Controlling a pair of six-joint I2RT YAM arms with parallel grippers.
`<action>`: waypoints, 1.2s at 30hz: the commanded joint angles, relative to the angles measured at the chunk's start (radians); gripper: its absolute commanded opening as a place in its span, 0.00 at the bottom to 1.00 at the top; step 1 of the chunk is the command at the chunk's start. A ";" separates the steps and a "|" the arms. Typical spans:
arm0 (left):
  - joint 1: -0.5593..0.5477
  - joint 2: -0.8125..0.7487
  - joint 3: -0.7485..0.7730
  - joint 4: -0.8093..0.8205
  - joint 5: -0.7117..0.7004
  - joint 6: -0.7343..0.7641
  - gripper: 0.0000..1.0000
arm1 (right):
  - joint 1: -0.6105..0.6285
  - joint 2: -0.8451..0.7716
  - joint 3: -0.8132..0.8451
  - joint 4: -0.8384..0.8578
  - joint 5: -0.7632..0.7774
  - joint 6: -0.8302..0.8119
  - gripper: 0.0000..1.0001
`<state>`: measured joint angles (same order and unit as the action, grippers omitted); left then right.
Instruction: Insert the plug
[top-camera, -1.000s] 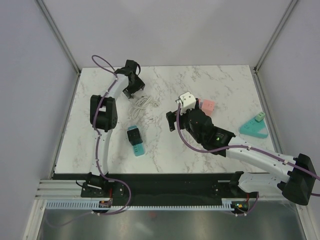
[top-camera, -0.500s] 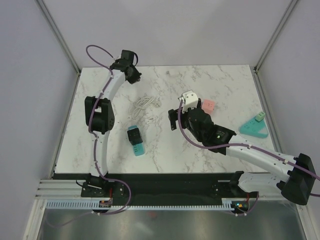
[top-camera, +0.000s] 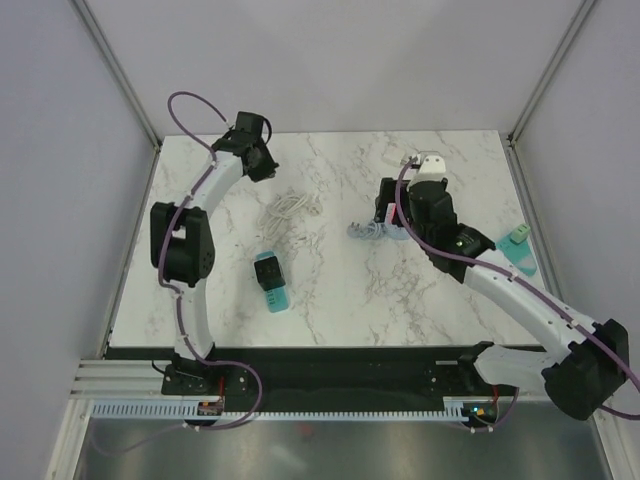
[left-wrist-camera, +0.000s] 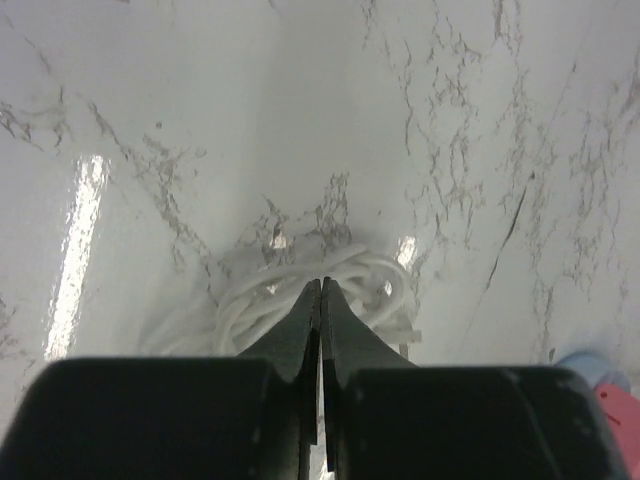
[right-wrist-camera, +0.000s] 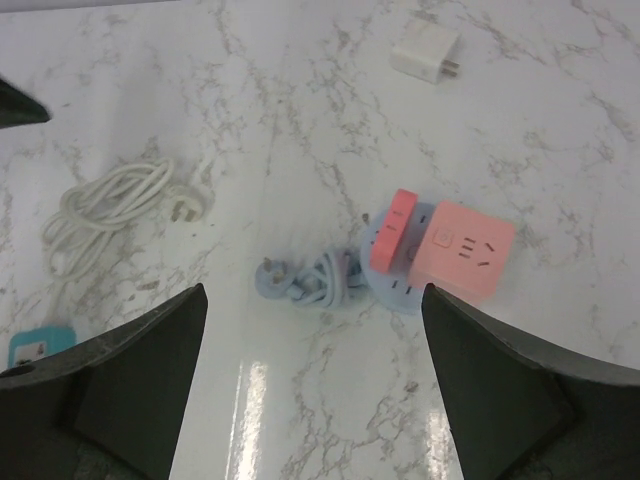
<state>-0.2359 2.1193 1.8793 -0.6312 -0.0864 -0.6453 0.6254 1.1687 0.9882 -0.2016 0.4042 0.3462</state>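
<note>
The left claw (left-wrist-camera: 321, 292) is clenched on nothing, its tips pressed together above the white coiled cable (left-wrist-camera: 372, 276) on the marble counter (left-wrist-camera: 250, 90). The right claw (right-wrist-camera: 312, 300) is released, jaws spread wide and empty, hovering over the blue cable plug (right-wrist-camera: 272, 277), which lies loose near the pink socket cube (right-wrist-camera: 460, 250). A white adapter (right-wrist-camera: 425, 50) lies farther off.

Table (right-wrist-camera: 300, 70) was glossy, grey-veined marble-look stone; coiled cable (right-wrist-camera: 105, 212), smooth white plastic sheathing; socket block (right-wrist-camera: 462, 250), matt pink plastic.
</note>
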 joint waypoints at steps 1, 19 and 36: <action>0.000 -0.200 -0.176 0.106 0.081 0.090 0.02 | -0.104 0.125 0.067 0.024 -0.050 0.022 0.96; -0.014 -0.725 -0.818 0.412 0.476 0.157 0.49 | -0.300 1.103 0.858 0.091 0.130 0.031 0.94; -0.028 -0.759 -0.836 0.427 0.533 0.173 0.52 | -0.306 1.398 1.119 0.257 0.266 -0.041 0.93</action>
<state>-0.2607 1.3956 1.0214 -0.2497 0.4267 -0.5159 0.3222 2.5454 2.0441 -0.0349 0.6197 0.3569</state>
